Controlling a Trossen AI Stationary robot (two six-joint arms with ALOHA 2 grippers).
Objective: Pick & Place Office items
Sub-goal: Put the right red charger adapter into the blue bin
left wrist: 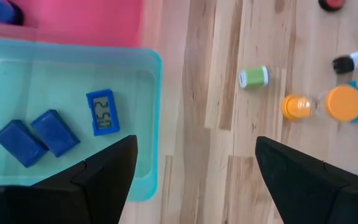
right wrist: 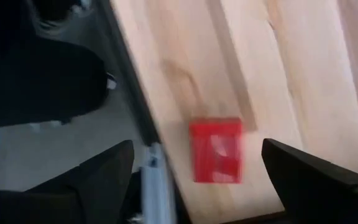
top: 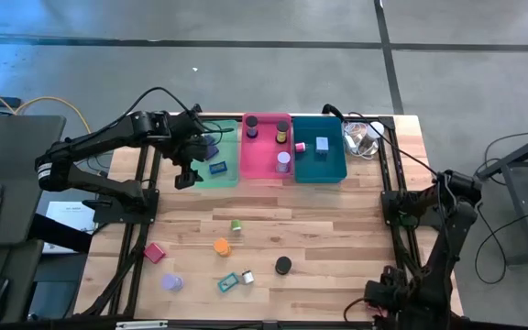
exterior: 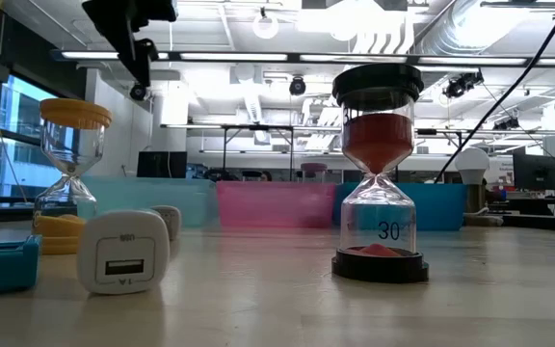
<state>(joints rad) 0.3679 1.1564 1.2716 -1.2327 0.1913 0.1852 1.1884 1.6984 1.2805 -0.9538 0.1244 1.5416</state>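
Office items split two ways. Sorted: small blue clock [left wrist: 100, 112] and two blue blocks [left wrist: 36, 135] lie in the green tray [top: 229, 177]; more pieces sit in the pink tray [top: 262, 158] and teal tray [top: 324, 165]. Unsorted, loose on the counter [top: 337, 229]: green cylinder [top: 236, 225], orange hourglass [top: 222, 247], pink block [top: 155, 253], purple cylinder [top: 171, 282], teal clip [top: 228, 282], black-capped hourglass [top: 283, 266].

Left hand [top: 187, 173] spread, empty, over the green tray's near edge. Right hand [right wrist: 194, 177] spread, empty, moving at the counter's right edge.

Risks, as judged: hourglasses and cylinders could roll or tip if nudged off-centre; teal clip sits close beside a small white piece, so one may get dragged with the other.
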